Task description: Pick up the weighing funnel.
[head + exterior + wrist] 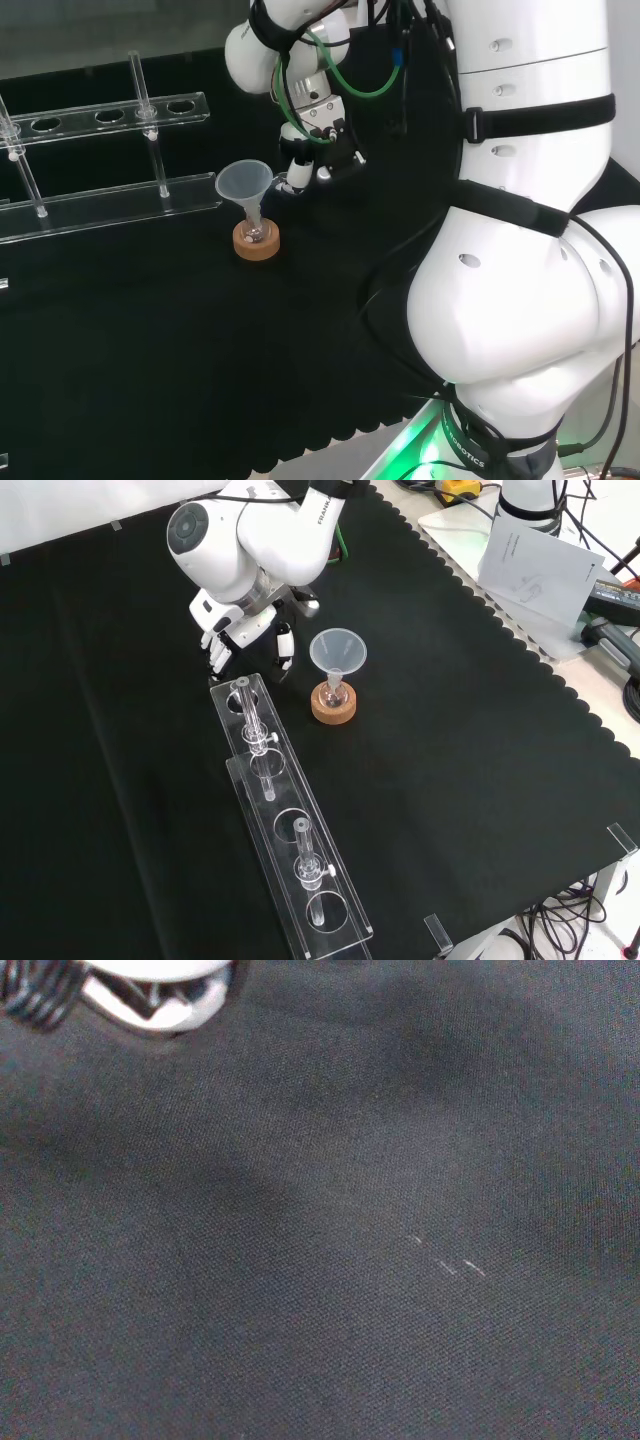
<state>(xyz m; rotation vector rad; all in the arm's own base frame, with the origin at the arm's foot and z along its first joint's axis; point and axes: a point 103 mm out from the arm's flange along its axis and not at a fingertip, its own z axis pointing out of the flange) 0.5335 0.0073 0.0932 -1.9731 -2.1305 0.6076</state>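
Head camera, behind and above the arm's base, faces the hand [300, 178]; front camera, before the arm and high, looks down; both share the funnel [244, 183] beside the hand; wrist camera, close, faces cloth [350, 1260] beneath the hand.

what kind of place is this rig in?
Probably a chemistry-style lab bench set up for robot trials: a clear rack with round holes, a funnel standing in a small flask on a cork ring, and black cloth over the bench.

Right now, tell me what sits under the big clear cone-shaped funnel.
The funnel stands stem-down in a small clear flask on a round cork ring, which hides the cloth beneath.
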